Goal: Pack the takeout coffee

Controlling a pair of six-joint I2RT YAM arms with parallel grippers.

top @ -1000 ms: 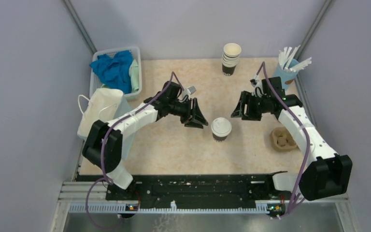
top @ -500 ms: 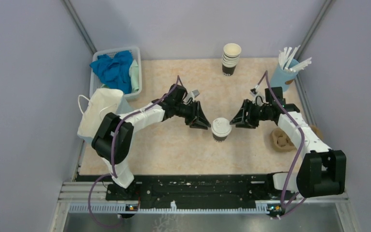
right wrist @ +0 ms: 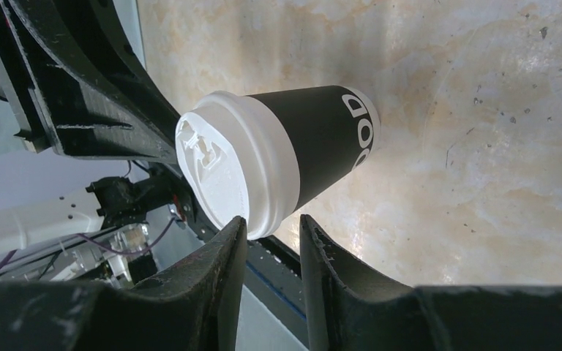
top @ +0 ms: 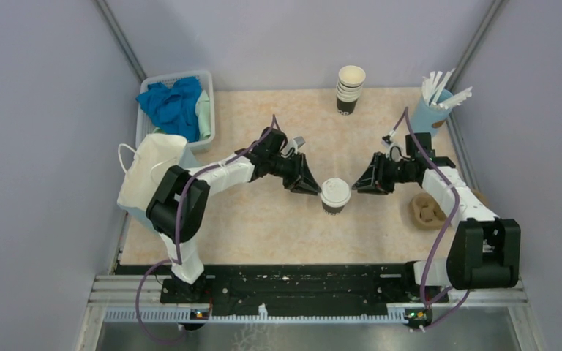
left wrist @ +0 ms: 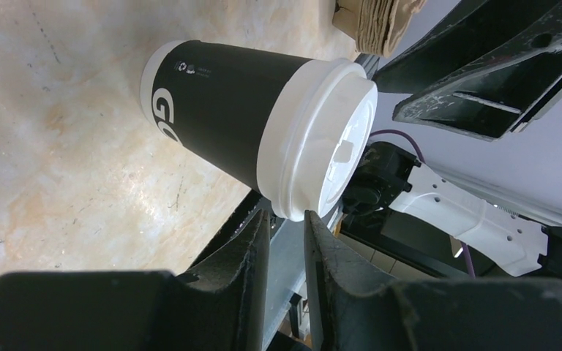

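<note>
Top external: left claw [top: 309,187] and right claw [top: 359,187], narrowly parted, empty, flank takeout coffee [top: 335,194]; cup stack [top: 350,89] beyond.

table [top: 263,227] | on it: takeout coffee [top: 334,196], cup stack [top: 350,89], straw cup [top: 429,115], carrier [top: 428,210]

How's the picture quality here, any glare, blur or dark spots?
Top external view: even, soft light, sharp throughout, faint shadows on the speckled beige tabletop. Left wrist view: the dark brown paper cup with white plastic lid is crisp; the left hand is dark and soft up close. Right wrist view: cup sharp, pale sheen on the tabletop, right hand blurred in the foreground.
</note>
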